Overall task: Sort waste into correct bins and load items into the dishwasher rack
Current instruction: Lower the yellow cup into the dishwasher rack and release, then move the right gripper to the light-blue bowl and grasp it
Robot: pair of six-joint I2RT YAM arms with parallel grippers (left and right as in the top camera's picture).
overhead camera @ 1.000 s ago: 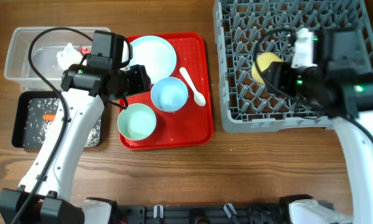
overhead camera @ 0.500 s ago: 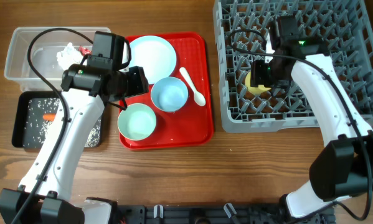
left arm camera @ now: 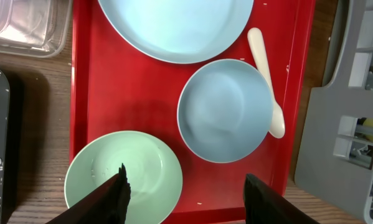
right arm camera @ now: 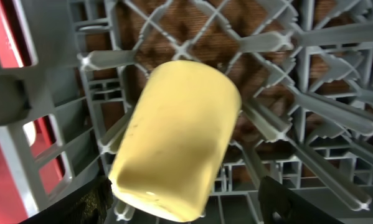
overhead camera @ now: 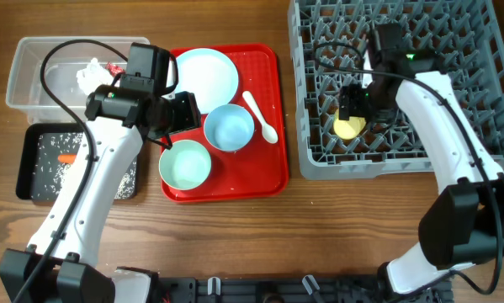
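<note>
The right hand [right arm camera: 183,200] is open, so the tipped cup [right arm camera: 174,137] in the middle could roll between the pegs of the rack [overhead camera: 378,165].

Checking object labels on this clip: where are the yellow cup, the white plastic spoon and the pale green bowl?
yellow cup [right arm camera: 177,140], right wrist view, its side wall.
white plastic spoon [left arm camera: 265,74], left wrist view, mid-handle.
pale green bowl [left arm camera: 150,173], left wrist view, inner surface.
</note>
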